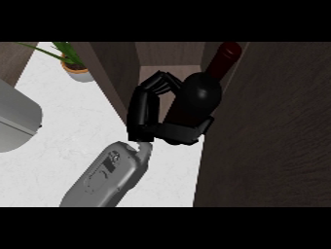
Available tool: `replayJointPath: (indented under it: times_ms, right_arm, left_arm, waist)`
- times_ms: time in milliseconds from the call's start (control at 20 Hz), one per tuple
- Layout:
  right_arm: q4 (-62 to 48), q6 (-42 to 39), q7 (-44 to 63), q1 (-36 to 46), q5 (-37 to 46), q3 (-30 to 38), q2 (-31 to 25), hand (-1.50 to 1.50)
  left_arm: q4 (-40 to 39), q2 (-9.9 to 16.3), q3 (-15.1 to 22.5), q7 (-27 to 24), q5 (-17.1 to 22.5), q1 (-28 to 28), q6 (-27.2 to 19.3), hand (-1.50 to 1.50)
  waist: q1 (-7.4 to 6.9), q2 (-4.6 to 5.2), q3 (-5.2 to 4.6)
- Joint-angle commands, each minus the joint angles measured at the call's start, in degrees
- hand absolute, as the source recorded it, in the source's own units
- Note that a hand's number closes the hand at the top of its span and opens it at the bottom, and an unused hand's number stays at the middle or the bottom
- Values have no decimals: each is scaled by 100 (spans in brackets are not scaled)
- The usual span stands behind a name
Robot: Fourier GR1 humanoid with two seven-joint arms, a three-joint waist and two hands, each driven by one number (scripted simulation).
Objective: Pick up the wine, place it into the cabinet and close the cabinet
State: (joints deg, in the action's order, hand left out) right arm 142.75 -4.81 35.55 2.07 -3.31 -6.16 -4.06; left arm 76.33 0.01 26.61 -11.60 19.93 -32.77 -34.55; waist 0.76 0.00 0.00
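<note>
Black fingers of the left hand (157, 114) curl round the dark glass wine bottle with a red capped neck (197, 97), holding it tilted at the mouth of the open brown wooden cabinet (161, 56). Pickup looks done; setting the bottle inside, letting go and shutting the dark door panel (283, 136) remain. White marbled worktop (46, 165) lies below.

White marbled surface (46, 170) lying below; potted plant (73, 62) standing at the back; grey appliance (3, 116) sitting at left.
</note>
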Motion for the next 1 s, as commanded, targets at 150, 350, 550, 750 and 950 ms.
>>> replayJointPath:
  times_ms: [150,350,550,750,950]
  right_arm:
    - [444,122,272,83,-144,-56,65,-150]
    - [787,-30,365,-128,-498,156,-76,-150]
    - [981,29,498,-185,-375,71,-81,-150]
    - [443,-23,301,88,-553,356,-105,-150]
    - [831,-106,-31,-660,-242,-119,143,-150]
  left_arm:
    - [-569,48,-121,-453,-459,134,220,150]
    - [-1192,-1,38,-971,-86,-159,-90,150]
    - [-1565,1,-556,-1012,-189,-342,245,150]
    - [-1586,0,-655,-1383,-148,-4,465,150]
    - [-2243,-1,-1034,-1666,108,-521,594,150]
  waist:
    - [-43,-3,0]
    - [22,3,-1]
    - [24,4,-2]
    - [-31,3,-1]
    - [39,4,1]
